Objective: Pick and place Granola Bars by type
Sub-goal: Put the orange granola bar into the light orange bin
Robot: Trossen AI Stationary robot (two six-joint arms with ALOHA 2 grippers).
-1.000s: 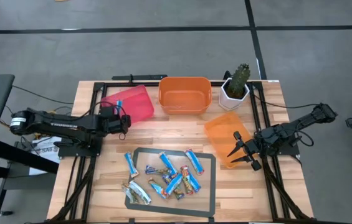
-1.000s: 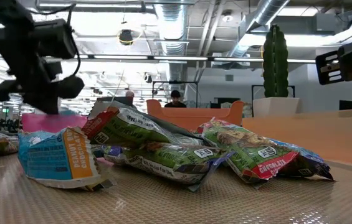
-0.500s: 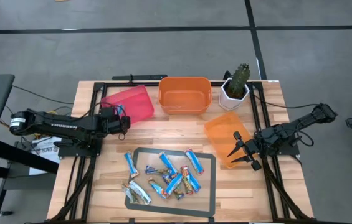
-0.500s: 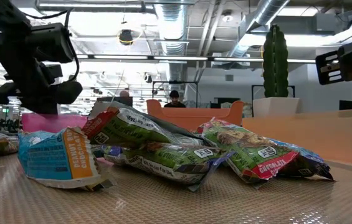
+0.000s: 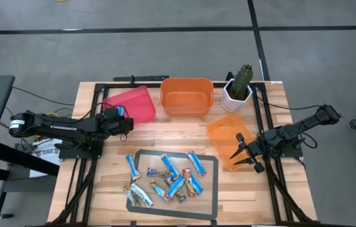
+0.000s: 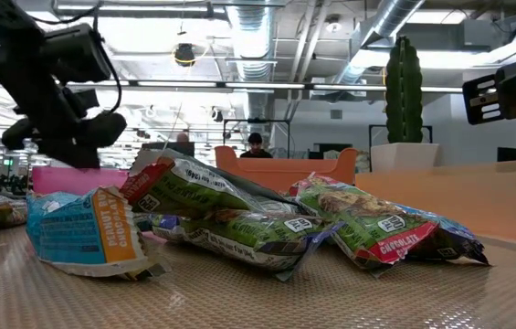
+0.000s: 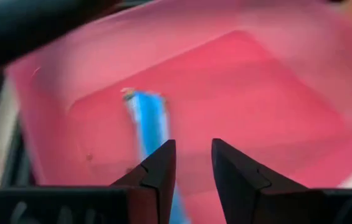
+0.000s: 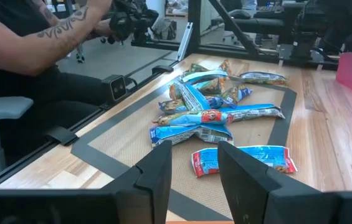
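Note:
My left gripper (image 5: 125, 118) hangs over the pink bin (image 5: 135, 103) at the table's far left, with its fingers apart (image 7: 193, 163). A blue wrapped bar (image 7: 147, 121) lies slanting over the bin's floor (image 7: 263, 93), and its near end runs behind one finger. The other Granola Bars (image 5: 168, 176), mostly blue with some green and red, lie piled on a dark mat (image 5: 210, 162) near the front edge. My right gripper (image 5: 241, 156) waits open over the flat orange bin (image 5: 223, 135) at the right. Nothing is between its fingers (image 8: 194, 168). My left gripper stands open above the blue bar, slanting down into the pink bin. The bar's near end (image 7: 177, 208) passes behind one finger (image 7: 157, 171), and I cannot tell whether that finger touches it.
A deeper orange bin (image 5: 187, 96) stands at the back middle and a potted cactus (image 5: 239, 85) at the back right. Bare wood lies between the mat and the bins. In the right wrist view, a person's arm (image 8: 51, 31) shows beyond the table's edge.
My left gripper has stayed over the pink bin while its wrist has rolled and tipped a little. My right arm has kept still, and the pile on the mat has not moved.

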